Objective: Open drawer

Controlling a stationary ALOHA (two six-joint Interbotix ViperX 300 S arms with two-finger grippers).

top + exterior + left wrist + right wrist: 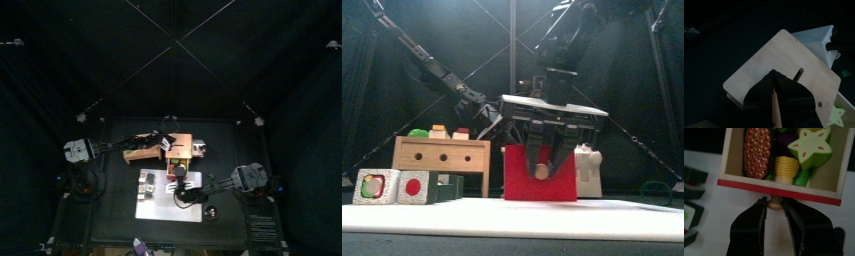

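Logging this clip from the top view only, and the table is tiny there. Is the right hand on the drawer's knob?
Observer: Yes. In the right wrist view the right hand grips the wooden knob between its jaws.
Reviewer: Is the drawer out at all?
Observer: The red-fronted drawer is open enough to show toy food inside: corn and a star fruit.
Reviewer: And the left hand?
Observer: The left wrist view shows the left hand over the top of the tan wooden box.

From where I stand, nothing here carries writing I can read. No label, brand, number or sign is readable on anything in any of the views.
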